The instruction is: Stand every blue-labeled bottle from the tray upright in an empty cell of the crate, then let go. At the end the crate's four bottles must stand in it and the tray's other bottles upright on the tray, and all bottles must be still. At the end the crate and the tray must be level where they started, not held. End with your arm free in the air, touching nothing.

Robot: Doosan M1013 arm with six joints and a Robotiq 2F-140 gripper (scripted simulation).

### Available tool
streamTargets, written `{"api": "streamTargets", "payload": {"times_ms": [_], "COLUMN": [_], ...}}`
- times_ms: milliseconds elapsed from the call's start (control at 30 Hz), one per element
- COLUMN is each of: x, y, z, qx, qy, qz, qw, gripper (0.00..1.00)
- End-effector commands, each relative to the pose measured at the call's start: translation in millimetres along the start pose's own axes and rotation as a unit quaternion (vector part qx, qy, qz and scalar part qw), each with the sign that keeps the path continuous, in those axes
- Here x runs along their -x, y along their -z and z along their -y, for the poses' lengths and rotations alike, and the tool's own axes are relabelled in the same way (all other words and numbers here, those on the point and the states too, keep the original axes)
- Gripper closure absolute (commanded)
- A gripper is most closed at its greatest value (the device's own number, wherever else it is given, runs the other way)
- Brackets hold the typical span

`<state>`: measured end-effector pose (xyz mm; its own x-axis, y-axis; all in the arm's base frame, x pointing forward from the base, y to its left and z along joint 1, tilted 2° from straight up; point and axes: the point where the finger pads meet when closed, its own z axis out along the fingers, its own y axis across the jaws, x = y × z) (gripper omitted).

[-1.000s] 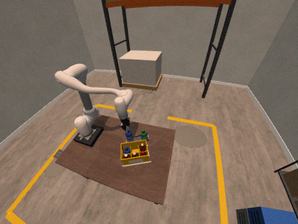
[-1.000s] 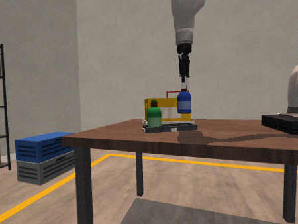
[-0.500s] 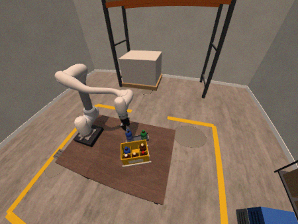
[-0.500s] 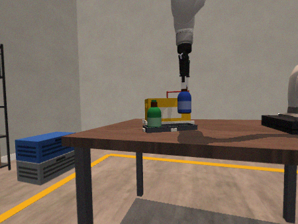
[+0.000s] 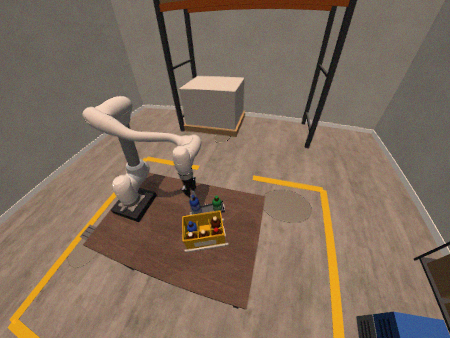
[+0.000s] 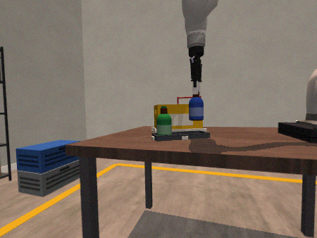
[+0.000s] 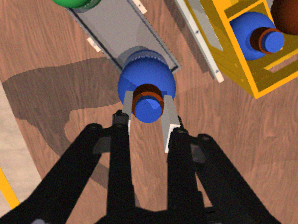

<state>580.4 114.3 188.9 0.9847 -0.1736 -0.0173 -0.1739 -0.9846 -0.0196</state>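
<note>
My gripper (image 7: pixel 147 104) (image 6: pixel 196 84) (image 5: pixel 190 192) is shut on the neck of a blue-labeled bottle (image 7: pixel 146 80) (image 6: pixel 196 108) (image 5: pixel 195 204). It holds the bottle upright a little above the near end of the grey tray (image 7: pixel 119 27) (image 6: pixel 183 135). A green-labeled bottle (image 7: pixel 75 2) (image 6: pixel 164 122) (image 5: pixel 216 202) stands upright at the tray's other end. The yellow crate (image 7: pixel 235 57) (image 6: pixel 175 119) (image 5: pixel 202 241) stands right beside the tray. It holds another blue-labeled bottle (image 7: pixel 256 31) (image 5: pixel 191 227) and a brown bottle (image 7: pixel 287 12), among others.
The crate and tray rest on a brown table (image 5: pixel 150 250) (image 6: pixel 229 148). The arm's base (image 5: pixel 132 205) (image 6: pixel 297 128) stands at one table end. A blue and grey box (image 6: pixel 46 165) sits on the floor. A metal rack and a white box (image 5: pixel 212 100) stand far behind.
</note>
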Motion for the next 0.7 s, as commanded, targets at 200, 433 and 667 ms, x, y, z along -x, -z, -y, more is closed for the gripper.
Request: {"api": "streamTargets", "payload": {"times_ms": [200,433,667], "x": [0,0,0], "y": [3,7,15], "z": [0,0,0], "qx": [0.000,0.000,0.000], "qy": [0.000,0.000,0.000], "qz": [0.000,0.000,0.000], "qw": [1.000,1.000,1.000], "gripper": [1.00,1.00,1.00]}}
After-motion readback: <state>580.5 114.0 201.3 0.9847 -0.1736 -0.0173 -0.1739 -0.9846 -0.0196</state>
